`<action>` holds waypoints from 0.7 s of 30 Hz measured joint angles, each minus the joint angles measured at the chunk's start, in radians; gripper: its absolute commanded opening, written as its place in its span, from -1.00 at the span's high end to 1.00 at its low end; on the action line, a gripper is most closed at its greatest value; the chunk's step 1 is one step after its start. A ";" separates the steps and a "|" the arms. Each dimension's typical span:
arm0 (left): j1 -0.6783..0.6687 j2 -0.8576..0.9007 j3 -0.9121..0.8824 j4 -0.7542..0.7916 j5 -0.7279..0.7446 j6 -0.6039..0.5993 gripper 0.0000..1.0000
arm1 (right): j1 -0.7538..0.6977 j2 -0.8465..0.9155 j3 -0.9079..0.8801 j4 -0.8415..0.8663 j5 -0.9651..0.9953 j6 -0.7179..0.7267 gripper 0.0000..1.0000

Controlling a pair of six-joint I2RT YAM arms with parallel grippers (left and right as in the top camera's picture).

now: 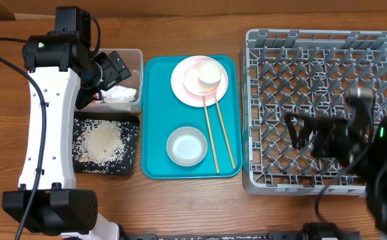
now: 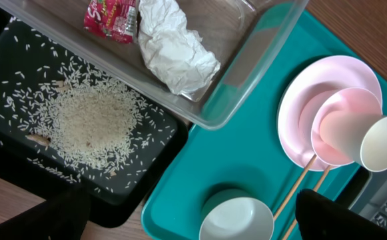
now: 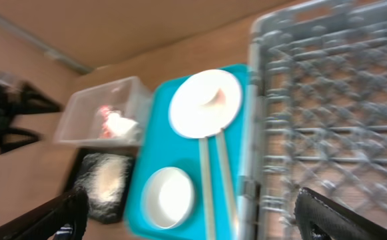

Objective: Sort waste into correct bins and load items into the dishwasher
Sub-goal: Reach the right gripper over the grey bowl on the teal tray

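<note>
**Overhead.** The left gripper (image 1: 113,69) is hovering over the clear tub (image 1: 138,67), and its arm is covering much of that tub; how its jaws are standing cannot be told from here. The crumpled tissue (image 1: 120,95) is lying inside the tub and the rice (image 1: 103,141) is lying heaped in the black tray (image 1: 132,163), so the waste sorting is looking finished. Nothing is sitting in the dish rack (image 1: 253,100) yet. The plate (image 1: 186,85) carrying the cup (image 1: 209,72), the white bowl (image 1: 186,147) and the chopsticks (image 1: 210,133) are all waiting on the teal tray (image 1: 156,100), so loading is judged as not begun. The right gripper (image 1: 298,133) is hanging over the rack, motion-blurred, gripping nothing.

**Left wrist.** The dark fingers (image 2: 60,217) are showing only at the lower corners, spread wide and empty. The red snack wrapper (image 2: 111,17) is lying beside the tissue in the tub, with the frame cutting off its top. The cup is standing upright on the plate; a second pink round shape beneath it is proving hard to identify.

**Right wrist.** The whole view is smearing. The fingers (image 3: 53,217) are standing wide at the lower corners with nothing between them. No metal bowl is showing in any view
</note>
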 measured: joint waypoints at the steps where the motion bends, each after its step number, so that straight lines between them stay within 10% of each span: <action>1: 0.000 0.000 0.000 0.000 0.000 0.000 -1.00 | 0.000 0.032 0.029 0.002 -0.030 0.000 -1.00; 6: -0.001 0.000 0.000 0.000 0.000 0.000 -1.00 | 0.011 0.171 0.103 0.048 -0.277 0.019 -0.13; 21: -0.006 0.000 0.000 0.000 0.000 0.000 -1.00 | 0.708 0.352 0.104 -0.006 0.074 0.147 -0.03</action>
